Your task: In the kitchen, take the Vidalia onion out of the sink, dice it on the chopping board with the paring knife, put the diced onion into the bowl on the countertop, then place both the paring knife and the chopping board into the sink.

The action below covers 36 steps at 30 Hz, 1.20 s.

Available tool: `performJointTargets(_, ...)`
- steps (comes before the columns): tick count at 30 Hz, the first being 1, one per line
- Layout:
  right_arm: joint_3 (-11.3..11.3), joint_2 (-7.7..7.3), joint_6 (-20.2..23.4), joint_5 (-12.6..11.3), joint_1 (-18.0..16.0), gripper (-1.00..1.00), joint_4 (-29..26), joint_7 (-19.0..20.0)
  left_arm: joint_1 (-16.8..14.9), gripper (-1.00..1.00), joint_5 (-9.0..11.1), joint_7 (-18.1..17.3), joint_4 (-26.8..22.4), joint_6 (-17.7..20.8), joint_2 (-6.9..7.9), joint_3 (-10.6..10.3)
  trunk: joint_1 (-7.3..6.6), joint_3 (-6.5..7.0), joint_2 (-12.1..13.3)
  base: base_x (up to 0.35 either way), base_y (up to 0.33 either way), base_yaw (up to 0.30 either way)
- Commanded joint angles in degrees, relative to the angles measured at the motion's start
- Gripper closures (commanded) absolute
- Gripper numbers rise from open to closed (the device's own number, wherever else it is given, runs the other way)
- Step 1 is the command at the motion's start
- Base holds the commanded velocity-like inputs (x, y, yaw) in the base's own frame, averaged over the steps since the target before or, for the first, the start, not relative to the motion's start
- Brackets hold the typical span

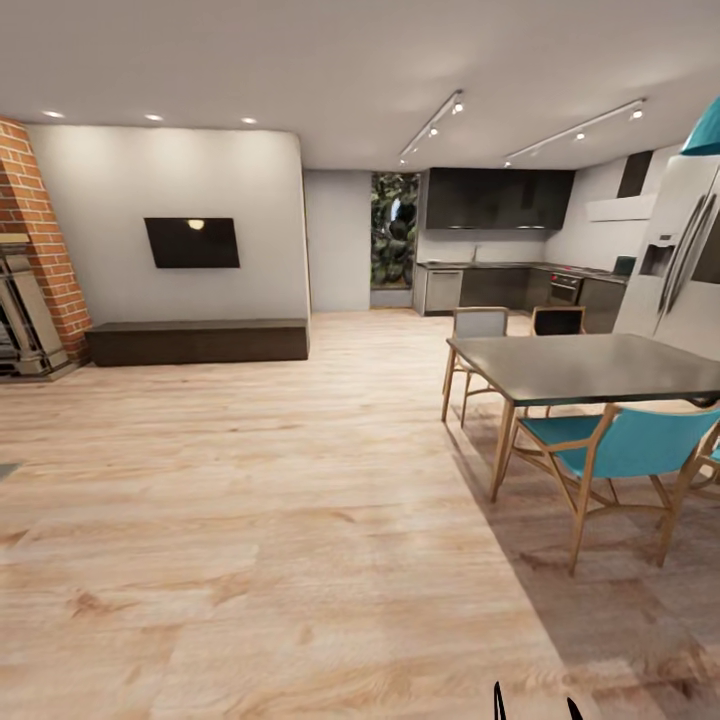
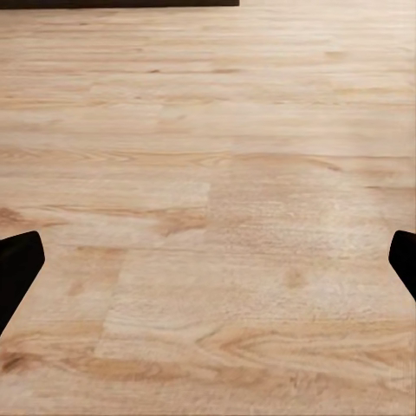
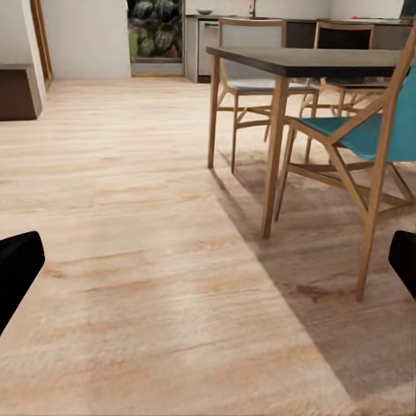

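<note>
Evidently the robot is standing far from the kitchen countertop (image 1: 480,266), facing it across wooden floor (image 1: 250,500); both grippers, left (image 2: 208,269) and right (image 3: 208,269), are hanging wide apart, empty, since nothing is reachable.

Bright, even ceiling spotlights (image 1: 247,120); table (image 1: 590,365) casts soft floor shadow.
</note>
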Motion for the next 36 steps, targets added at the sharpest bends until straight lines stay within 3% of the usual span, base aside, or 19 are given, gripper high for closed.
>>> performJointTargets(1,0.05,0.0,0.06,0.44,0.01,-1.0,-0.04,-0.49,0.0,-1.0,0.35,0.02,-0.01,-0.1,0.03,-0.06,0.04,-0.03,-0.02,0.319,-0.001,0.0)
performJointTargets(36,0.05,0.02,0.06,0.44,0.01,-1.0,0.65,-0.46,0.02,-1.0,0.37,0.02,0.36,-0.12,0.03,-0.07,0.04,-0.03,-0.02,0.322,0.0,0.0)
